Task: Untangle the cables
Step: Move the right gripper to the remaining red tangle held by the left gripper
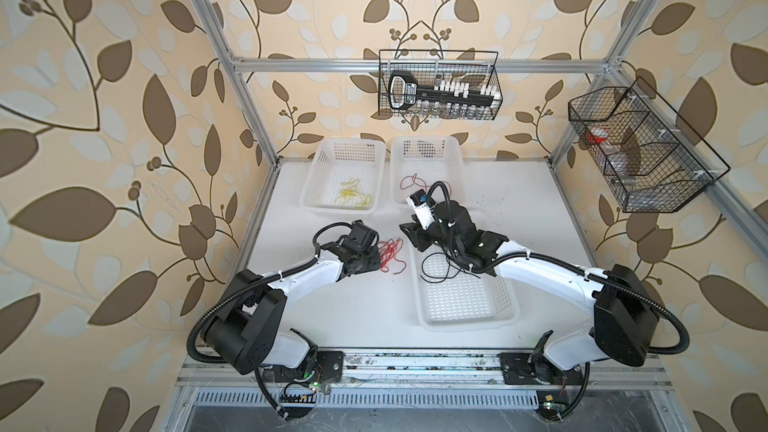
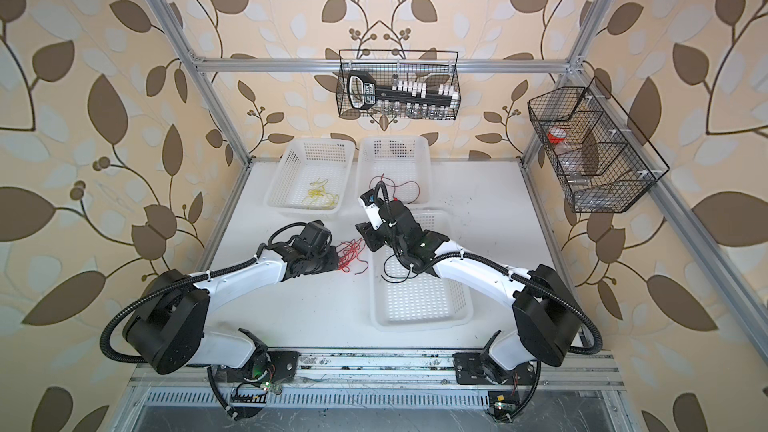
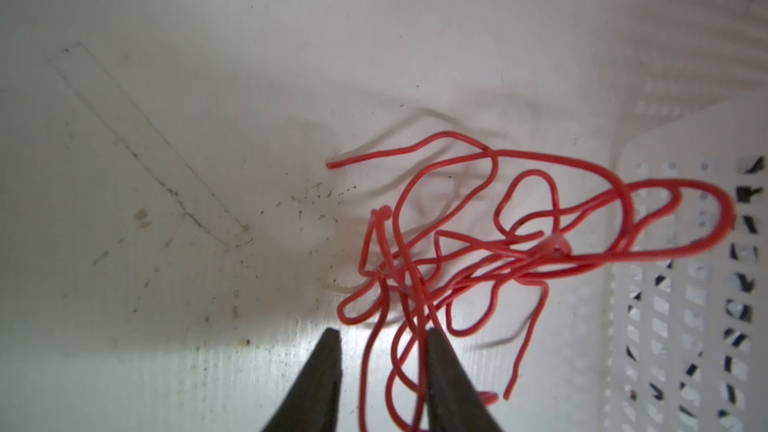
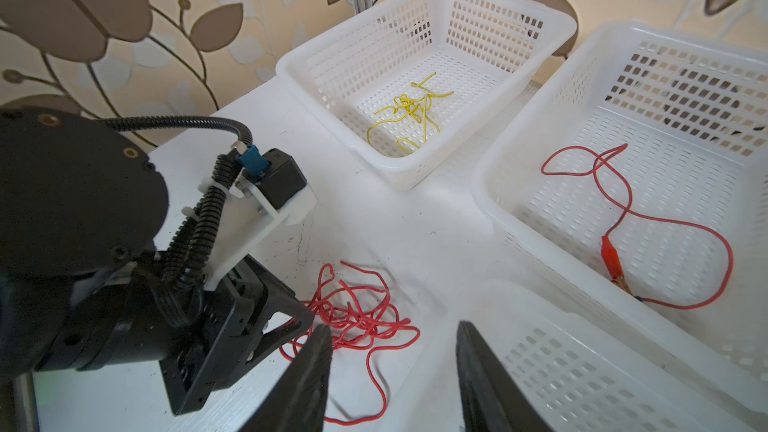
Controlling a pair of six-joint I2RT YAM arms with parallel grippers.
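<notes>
A tangle of red cable [image 1: 390, 253] [image 2: 351, 255] lies on the white table between my two grippers. In the left wrist view its strands [image 3: 478, 251] run between the fingers of my left gripper [image 3: 382, 338], which stand a little apart with table showing between them. My right gripper [image 4: 395, 334] hovers open over the tangle [image 4: 357, 317] and the near basket's corner, holding nothing. A yellow cable [image 1: 351, 195] [image 4: 409, 118] lies in the back left basket. A thin red lead with a clip [image 4: 648, 218] lies in the back right basket. Black cable [image 1: 436, 272] lies in the near basket under my right arm.
Three white plastic baskets stand here: back left [image 1: 316, 184], back right [image 1: 399, 160] and near right [image 1: 469, 322], the last close beside the red tangle. Two black wire baskets [image 1: 440, 85] [image 1: 640, 147] hang on the frame above the table.
</notes>
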